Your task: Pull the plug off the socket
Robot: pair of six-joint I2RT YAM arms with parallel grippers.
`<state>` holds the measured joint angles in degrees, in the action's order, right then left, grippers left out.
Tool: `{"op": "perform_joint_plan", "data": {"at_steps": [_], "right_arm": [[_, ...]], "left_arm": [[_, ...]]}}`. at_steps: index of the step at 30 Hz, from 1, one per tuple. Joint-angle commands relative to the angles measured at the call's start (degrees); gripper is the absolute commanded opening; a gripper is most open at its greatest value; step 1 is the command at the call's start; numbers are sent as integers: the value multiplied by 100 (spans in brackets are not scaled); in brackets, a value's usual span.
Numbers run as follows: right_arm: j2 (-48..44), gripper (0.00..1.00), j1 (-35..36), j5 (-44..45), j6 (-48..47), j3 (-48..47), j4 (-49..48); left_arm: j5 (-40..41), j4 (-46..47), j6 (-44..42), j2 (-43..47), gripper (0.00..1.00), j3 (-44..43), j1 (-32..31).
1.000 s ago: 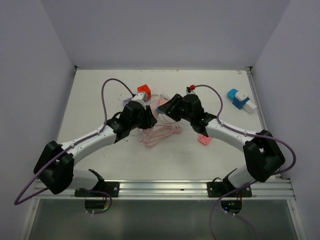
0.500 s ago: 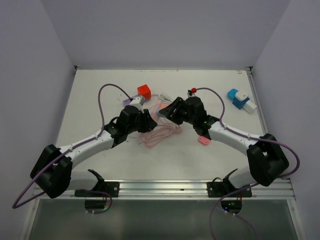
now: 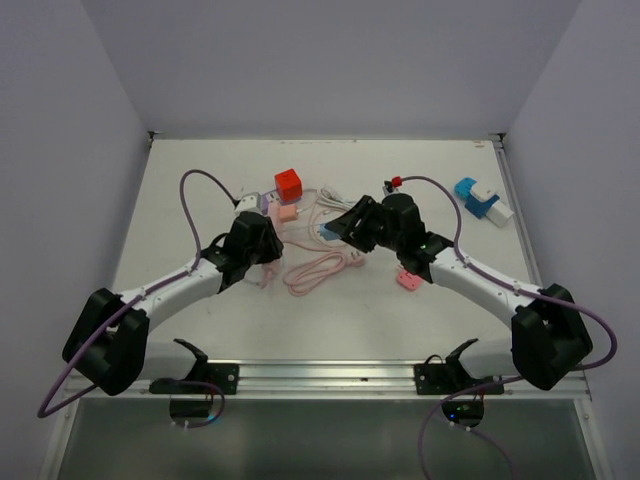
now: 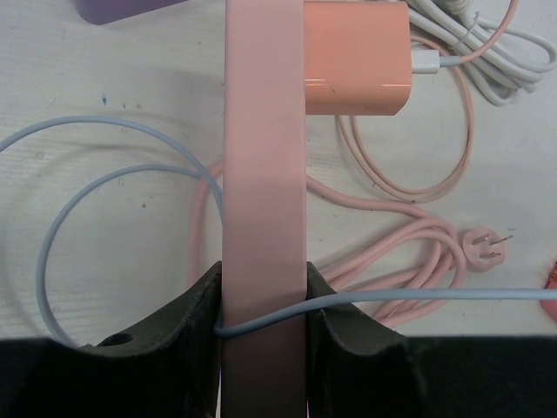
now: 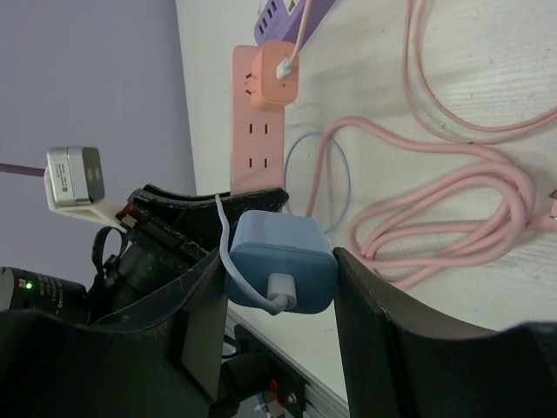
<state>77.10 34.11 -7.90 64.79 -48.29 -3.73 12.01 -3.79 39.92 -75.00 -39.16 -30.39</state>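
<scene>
Clamping the strip (image 4: 264, 131), the left gripper (image 4: 264, 300) holds firm while the right gripper (image 5: 280, 283), gripping the plug (image 5: 278, 252), keeps it clear to the right.

**Top external:** fixed, high, above and behind the arm bases. Faces down and forward over the whole bench (image 3: 430, 320). Distant; both arms seen complete.

**Left wrist:** set behind the left gripper (image 4: 261, 283). Faces straight down at the bench. Very near; the power strip (image 4: 264, 157) runs up mid-frame between the fingers.

**Right wrist:** set behind the right gripper (image 5: 280, 270). Tilted, facing across the bench toward the left arm (image 5: 104, 252). Very near; the blue charger (image 5: 280, 261) sits at centre.

**Shared by all three:** power strip, orange charger (image 4: 355, 57), coiled pink cable (image 5: 470, 218).
</scene>
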Motion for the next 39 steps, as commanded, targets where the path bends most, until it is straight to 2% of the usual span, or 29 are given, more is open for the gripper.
{"op": "perform_joint_plan", "data": {"at_steps": [1,6,10,13,18,26,31,39], "right_arm": [[-248,0,-115,131,-19,101,30],[-292,0,-185,149,-326,-92,302],[-222,0,-308,61,-687,-408,618],[-99,0,-343,-9,-1082,-829,899],[103,0,-405,43,-1802,-1709,1478],[577,0,-914,210,-2550,-2737,2033],[780,0,-1310,403,-2770,-2888,2332],[763,0,-1968,676,-3052,-2369,2648]], "left_arm": [[663,-52,-36,65,0,-4,51],[84,106,-572,205,0,31,51],[-1047,168,-1335,302,0,-22,60],[-1751,142,-1749,390,0,-22,42],[-2308,-24,-2234,591,0,-22,-19],[-3599,-139,-2884,759,0,-162,-300],[-4179,-350,-3227,935,0,-233,-362],[-4699,-614,-3447,1032,0,-338,-362]]}}
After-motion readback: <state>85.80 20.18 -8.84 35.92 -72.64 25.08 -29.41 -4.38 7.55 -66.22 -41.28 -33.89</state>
